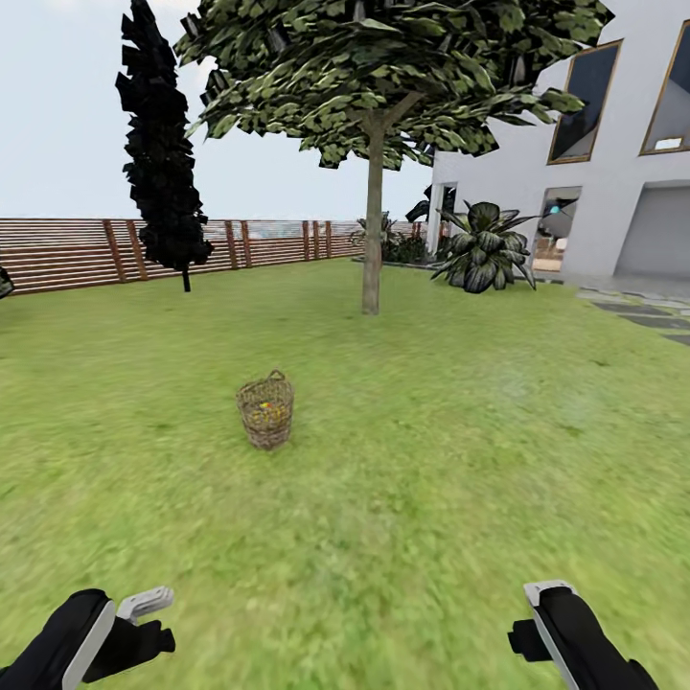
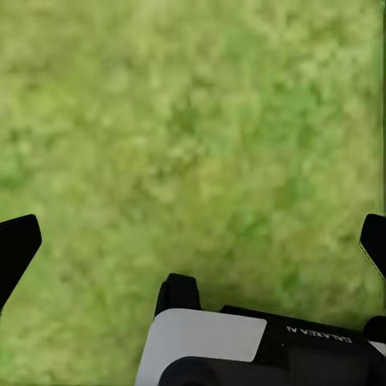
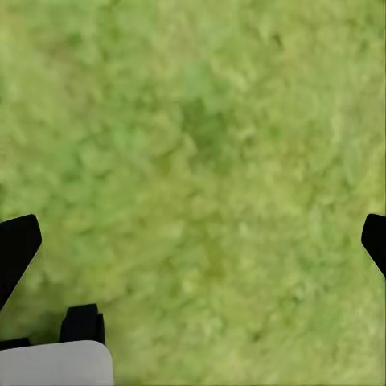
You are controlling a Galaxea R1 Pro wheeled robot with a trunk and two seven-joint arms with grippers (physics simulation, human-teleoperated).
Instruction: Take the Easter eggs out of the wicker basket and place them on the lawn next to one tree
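Note:
The wicker basket (image 1: 265, 414) stands upright on the lawn (image 1: 431, 450), a few steps ahead and slightly left of centre. Yellow of the Easter eggs (image 1: 269, 409) shows inside it; how many I cannot tell. Beyond it rises the tree (image 1: 372, 244), with a bare trunk and a broad crown. My left gripper (image 1: 142, 621) and right gripper (image 1: 537, 613) hang low at the near edge, far short of the basket. In the wrist views the left gripper (image 2: 197, 241) and right gripper (image 3: 197, 241) are open over bare grass, holding nothing.
A dark cypress (image 1: 163, 153) stands at the back left before a brown slatted fence (image 1: 67, 251). A white house (image 1: 594, 163) with a leafy bush (image 1: 484, 251) is at the back right. Grey stepping stones (image 1: 652, 314) run along the right.

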